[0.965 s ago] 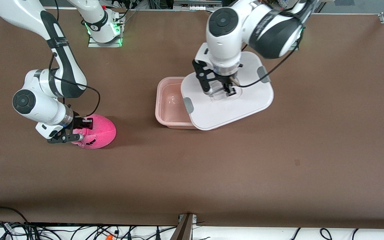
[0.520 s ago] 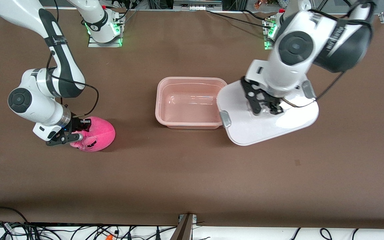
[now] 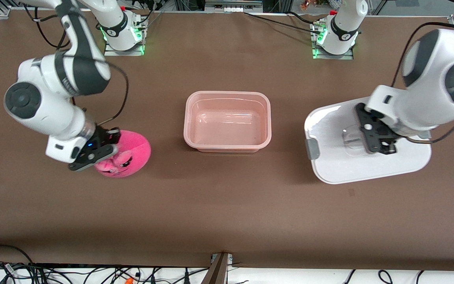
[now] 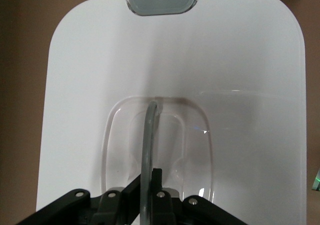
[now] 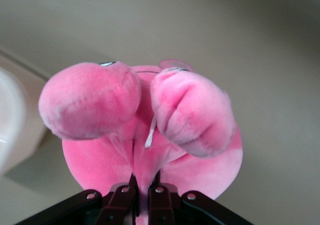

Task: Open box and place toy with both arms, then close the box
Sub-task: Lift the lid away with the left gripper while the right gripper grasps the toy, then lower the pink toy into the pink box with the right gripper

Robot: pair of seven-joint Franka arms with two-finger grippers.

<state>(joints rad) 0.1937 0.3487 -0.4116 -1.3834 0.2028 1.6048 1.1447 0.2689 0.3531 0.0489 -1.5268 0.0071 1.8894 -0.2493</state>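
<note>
Two loads in my care: left gripper [image 3: 377, 139] clamped on the white lid's [image 3: 369, 165] handle [image 4: 150, 135], clearing the open tub [image 3: 227, 146]; right gripper [image 3: 101, 148] pinching the pink plush toy [image 3: 130, 156] for transfer.

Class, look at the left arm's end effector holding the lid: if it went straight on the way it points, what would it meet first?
It points downward, so the left end effector, shut on the lid, would probably press the lid onto the table. How high the lid hangs is unclear.
</note>
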